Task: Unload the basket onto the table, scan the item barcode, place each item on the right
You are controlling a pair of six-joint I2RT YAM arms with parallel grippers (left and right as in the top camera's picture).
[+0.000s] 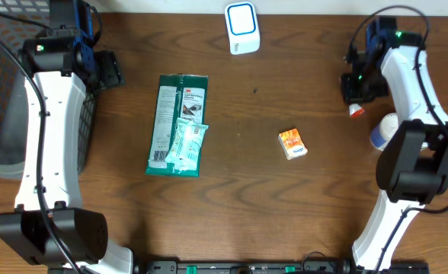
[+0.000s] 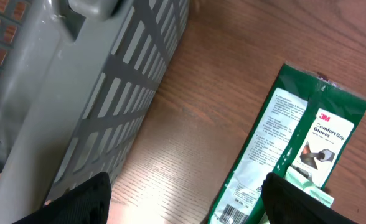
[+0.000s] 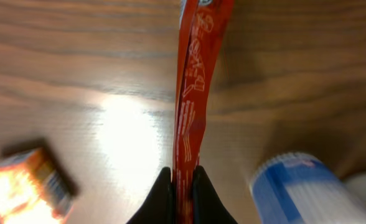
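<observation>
The left gripper (image 2: 186, 204) hangs with its fingers set wide apart and nothing between them. It is just beside the grey lattice plastic basket (image 2: 89, 93) and near the flat green glove pack (image 1: 177, 125), and has no part in this step. The white rounded scanner with a blue-rimmed face (image 1: 241, 28) lies at the far side of the table, well apart from the right arm. The small orange carton (image 1: 292, 144) lies between the glove pack and the right arm.

The right gripper (image 3: 182, 186) is pinched tight on the thin red flat packet (image 3: 192, 81), the item to scan. The packet is held off the table at the right side, near the white-and-blue cylindrical container (image 3: 301, 186).

Orientation: the packet's long axis runs crosswise to the fingers, roughly level over the table. The wrist view shows one of its printed broad faces. Which face bears the barcode cannot be told.

Procedure, as judged:
- Lay the packet down on the table here at the right side.
- Open the fingers to let go of the packet.

Caution: the thin packet may bend or slip in the pinch.
</observation>
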